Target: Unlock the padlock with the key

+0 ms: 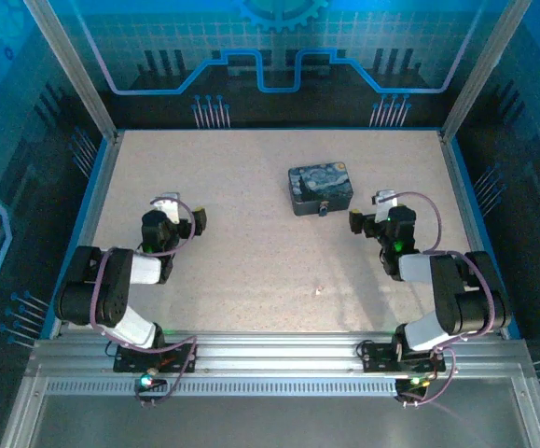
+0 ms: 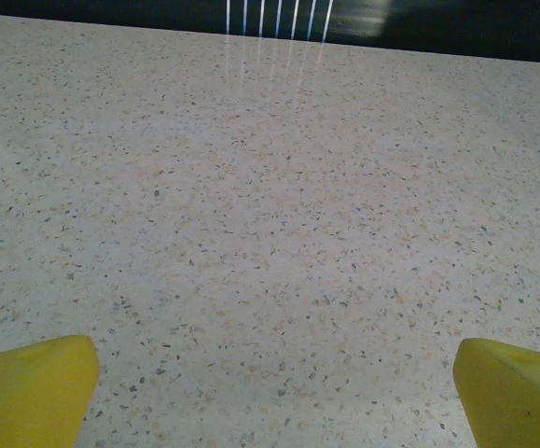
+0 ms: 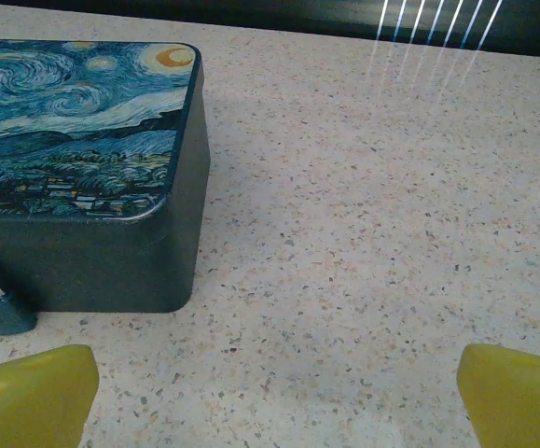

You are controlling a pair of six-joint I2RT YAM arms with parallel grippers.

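Observation:
The padlock (image 1: 325, 210) is a tiny dark bluish body with a silvery shackle, hanging at the front of a starry-night tin (image 1: 320, 189). In the right wrist view the padlock (image 3: 1, 313) sits at the lower left, against the tin's (image 3: 83, 168) front wall. The key (image 1: 318, 291) is a pale speck lying on the table, nearer the arms than the tin. My right gripper (image 1: 370, 212) (image 3: 274, 401) stands open just right of the tin, with nothing between its yellow fingertips (image 3: 32, 397). My left gripper (image 1: 181, 213) (image 2: 274, 397) is open over bare table at the left.
The speckled beige table (image 1: 251, 168) is bounded by a blue rim and metal frame posts (image 1: 74, 70). A dark back wall (image 2: 437, 28) runs along the far edge. Both arm bases sit on the aluminium rail (image 1: 270, 359) at the near edge.

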